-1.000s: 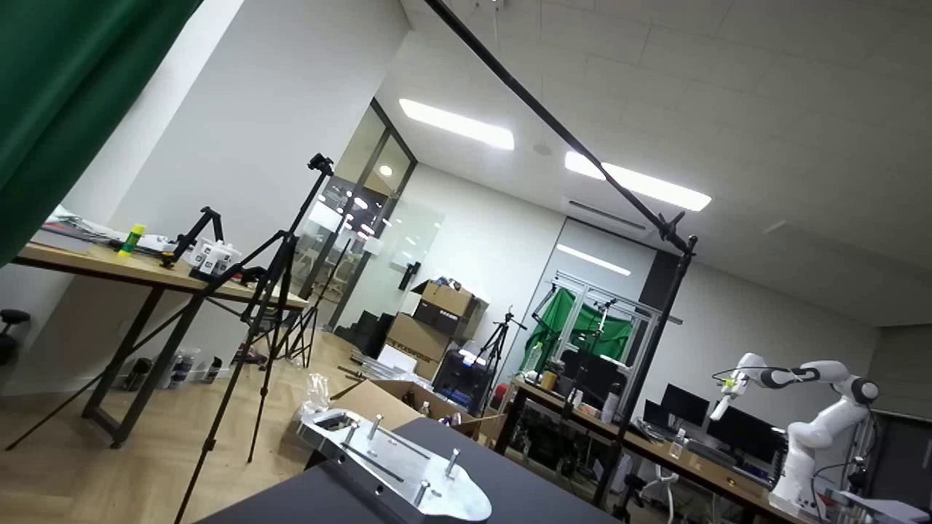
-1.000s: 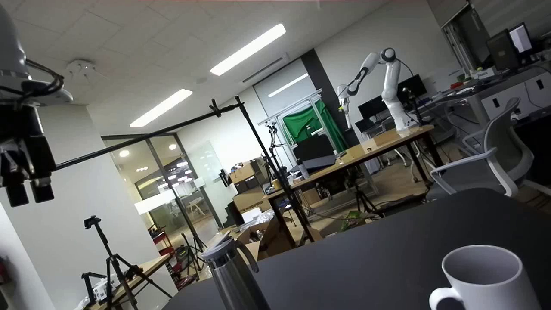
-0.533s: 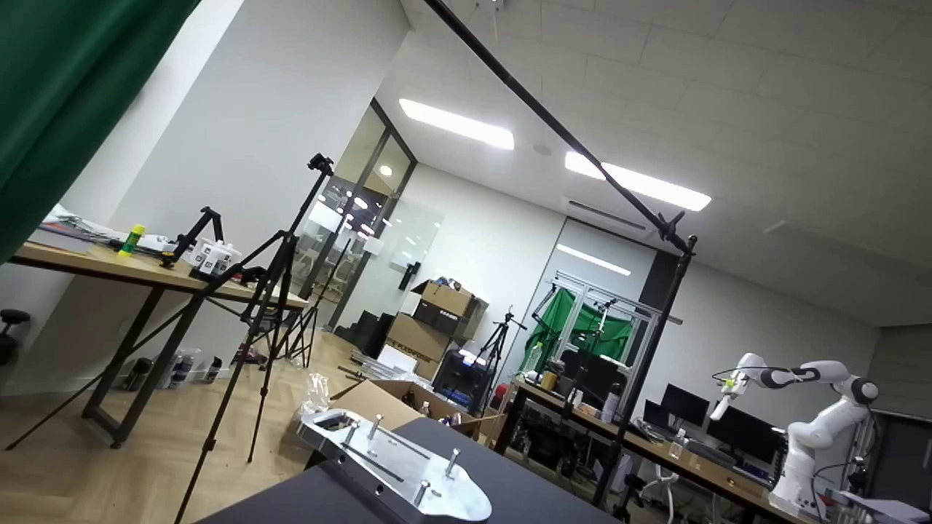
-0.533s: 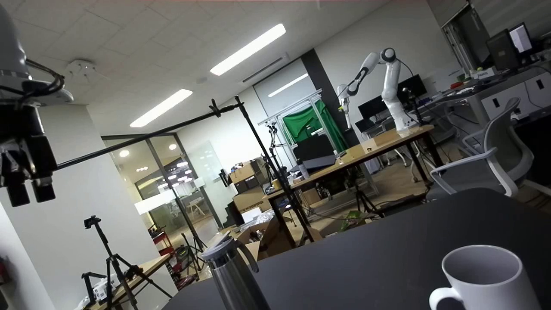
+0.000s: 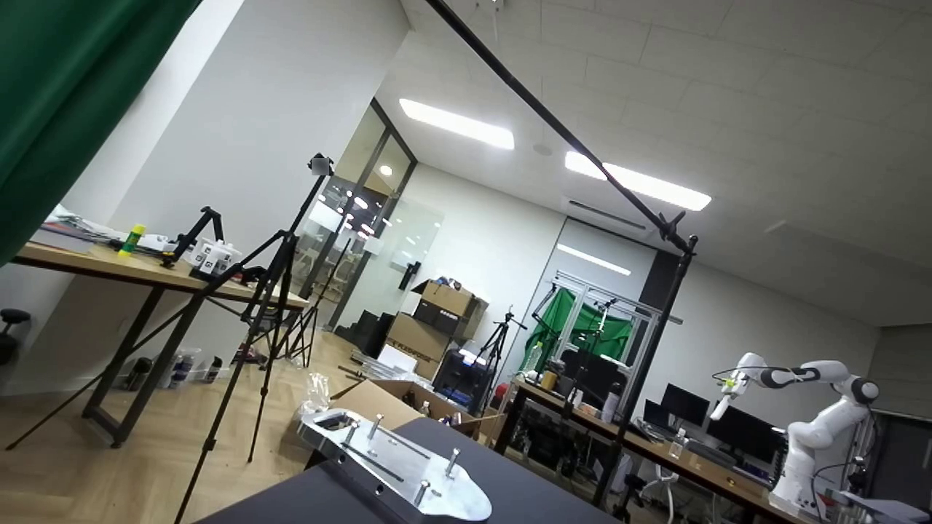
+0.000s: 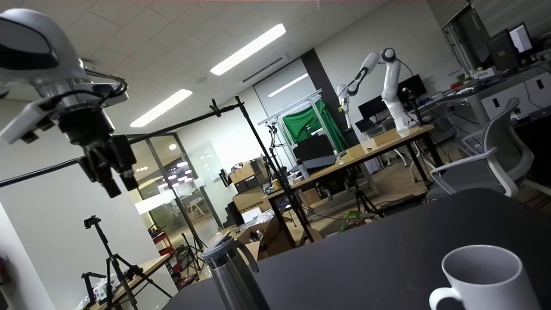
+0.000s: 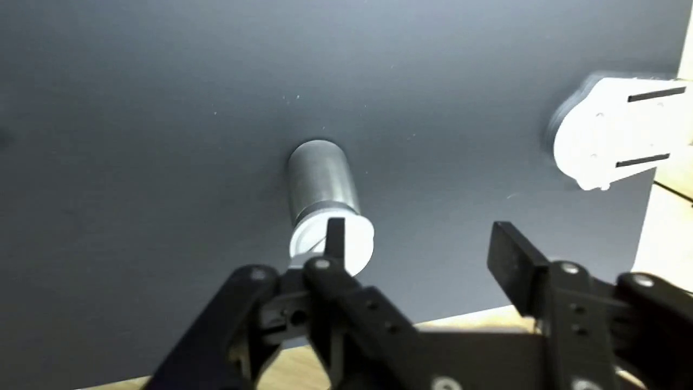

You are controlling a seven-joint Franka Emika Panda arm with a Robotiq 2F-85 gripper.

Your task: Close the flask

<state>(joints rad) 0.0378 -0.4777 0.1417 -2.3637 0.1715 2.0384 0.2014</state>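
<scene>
The flask (image 6: pixel 239 284) is a grey metal jug with a dark handle, upright on the dark table in an exterior view. Its grey lid (image 6: pixel 218 252) has a thin flap (image 6: pixel 222 240) tilted up. In the wrist view the flask body (image 7: pixel 322 176) is left of centre, and its lid (image 7: pixel 360 244) looks white and partly hidden behind the left finger. My gripper (image 6: pixel 121 187) is in the air, above and to the left of the flask, apart from it. In the wrist view my gripper (image 7: pixel 418 233) is open with nothing between its fingers.
A white mug (image 6: pixel 486 280) stands at the front right in an exterior view. A flat metal plate with bolts (image 5: pixel 408 466) lies near the table's edge, and shows at the right of the wrist view (image 7: pixel 606 130). The table edge (image 7: pixel 460 315) runs below the gripper.
My gripper and arm have moved right from the left edge of an exterior view, closer to the flask. The flask, mug and plate have not moved.
</scene>
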